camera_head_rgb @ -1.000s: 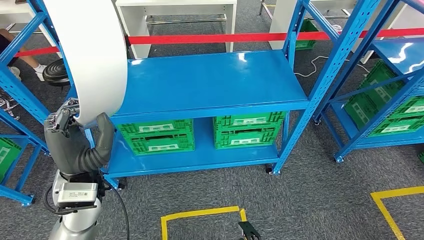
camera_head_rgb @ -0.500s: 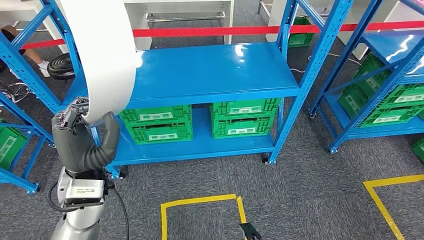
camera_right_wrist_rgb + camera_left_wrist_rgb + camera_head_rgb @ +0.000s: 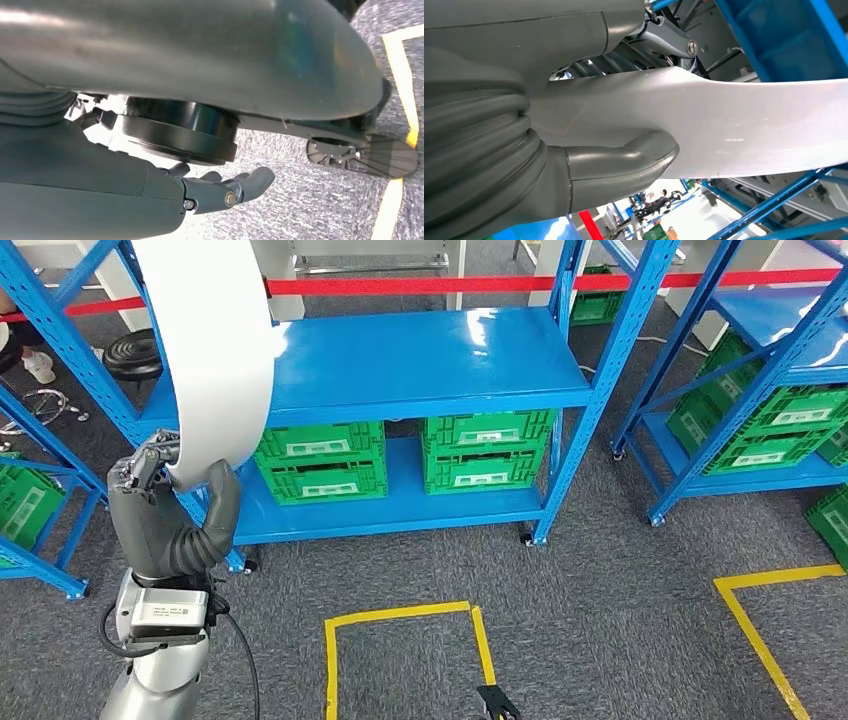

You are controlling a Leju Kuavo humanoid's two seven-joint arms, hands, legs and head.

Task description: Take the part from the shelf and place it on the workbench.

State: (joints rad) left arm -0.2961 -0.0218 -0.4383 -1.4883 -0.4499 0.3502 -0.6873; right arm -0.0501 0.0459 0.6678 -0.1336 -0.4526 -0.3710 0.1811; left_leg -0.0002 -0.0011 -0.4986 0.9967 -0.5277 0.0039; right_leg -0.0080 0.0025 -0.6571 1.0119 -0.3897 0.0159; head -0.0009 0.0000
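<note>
1. Before the shelf [image 3: 400,370], my left hand [image 3: 165,520] grips the part [image 3: 215,350], held upright.
2. Thumb [image 3: 624,160] presses one face, fingers [image 3: 145,462] the other.
3. My right hand [image 3: 220,192] hangs with fingers loosely curled, holding nothing.

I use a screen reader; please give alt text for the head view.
The robot's left hand grips a long curved white panel part in front of a blue metal shelf rack holding green plastic crates, with yellow floor tape on grey carpet.
</note>
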